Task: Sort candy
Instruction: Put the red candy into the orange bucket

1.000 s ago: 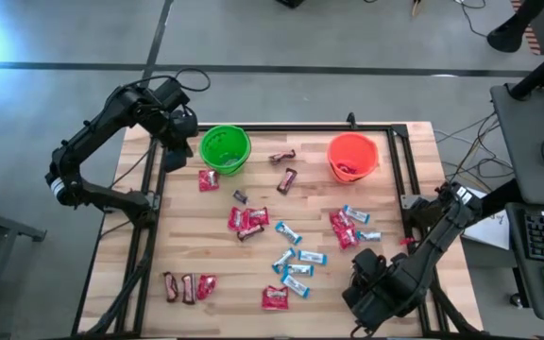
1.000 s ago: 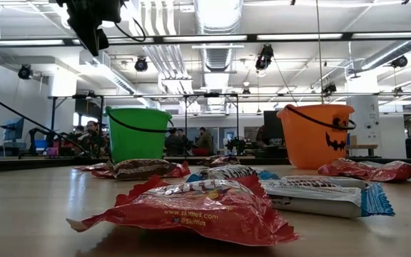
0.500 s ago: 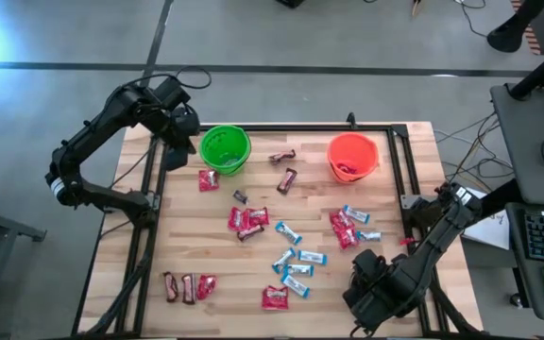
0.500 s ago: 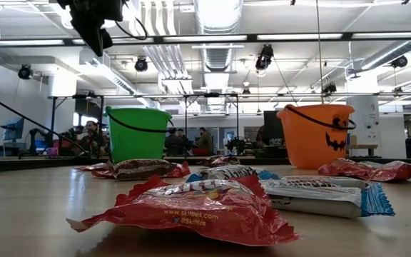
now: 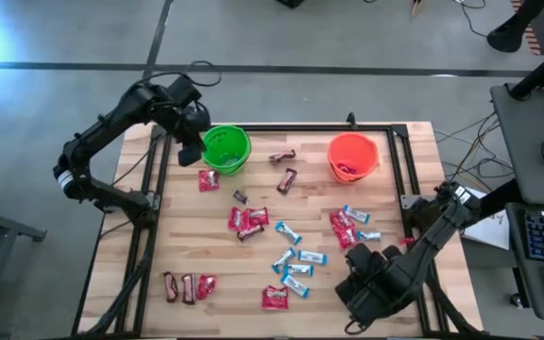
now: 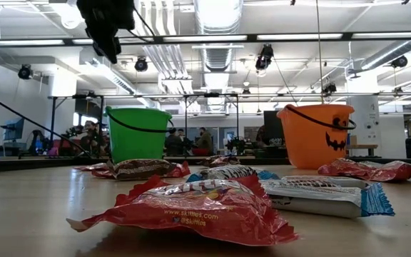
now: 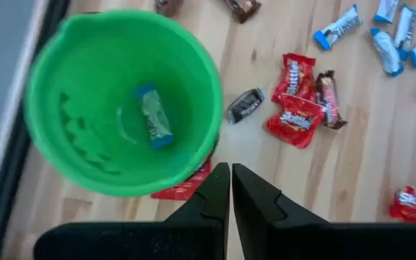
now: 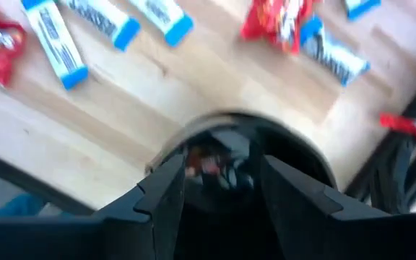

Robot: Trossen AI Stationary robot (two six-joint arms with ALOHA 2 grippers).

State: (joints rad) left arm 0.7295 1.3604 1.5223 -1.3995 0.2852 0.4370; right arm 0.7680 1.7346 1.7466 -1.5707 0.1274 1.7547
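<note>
Left dark two-finger claw raised high over the far left part of the counter, fingers pressed together, pointing down. Left arm bent at the elbow, reaching inward. Right dark two-finger claw raised at the near right edge, fingers spread apart, arm folded.

We see the left gripper shifted from beside the table's far left corner toward the green bucket, now right at its rim, fingers shut. The right gripper has slid a little toward the table's middle near the front edge, and its fingers now stand apart.
</note>
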